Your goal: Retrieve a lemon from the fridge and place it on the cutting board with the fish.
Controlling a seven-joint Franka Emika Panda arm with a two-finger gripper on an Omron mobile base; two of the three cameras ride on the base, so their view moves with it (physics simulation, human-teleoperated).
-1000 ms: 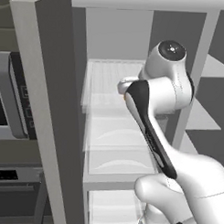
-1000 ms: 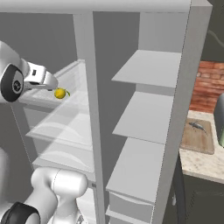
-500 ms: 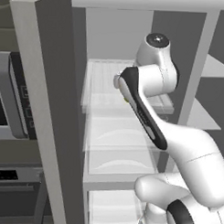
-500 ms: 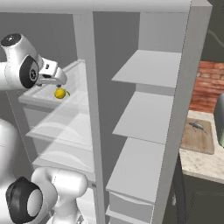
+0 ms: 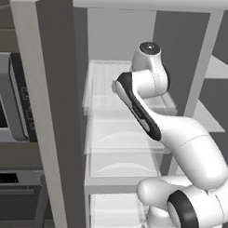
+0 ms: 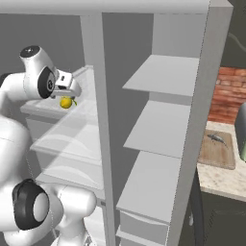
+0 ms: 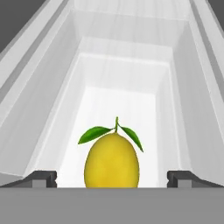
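The lemon (image 7: 112, 159), yellow with two green leaves, lies on a white translucent shelf inside the open fridge (image 6: 97, 96). My gripper (image 7: 112, 179) is open, its dark fingertips (image 7: 41, 178) standing wide on either side of the lemon without touching it. From the right base view, the gripper (image 6: 71, 92) hangs just above the lemon (image 6: 66, 102) in the fridge's upper left bay. The arm (image 5: 149, 103) reaches in past the open fridge door (image 5: 51, 95). The cutting board (image 6: 216, 150) lies on the counter at the right with the fish (image 6: 217, 140) on it.
White shelves (image 6: 161, 129) fill the fridge's right half, past a vertical divider. A dark oven-and-microwave column (image 5: 14, 103) stands left of the fridge door. Behind the counter (image 6: 226, 180) is a brick wall (image 6: 230, 91), and a grey-green object (image 6: 241, 132) stands at the right edge.
The arm has stretched further into the fridge and brought the open gripper up to the lemon. The lemon has not moved.
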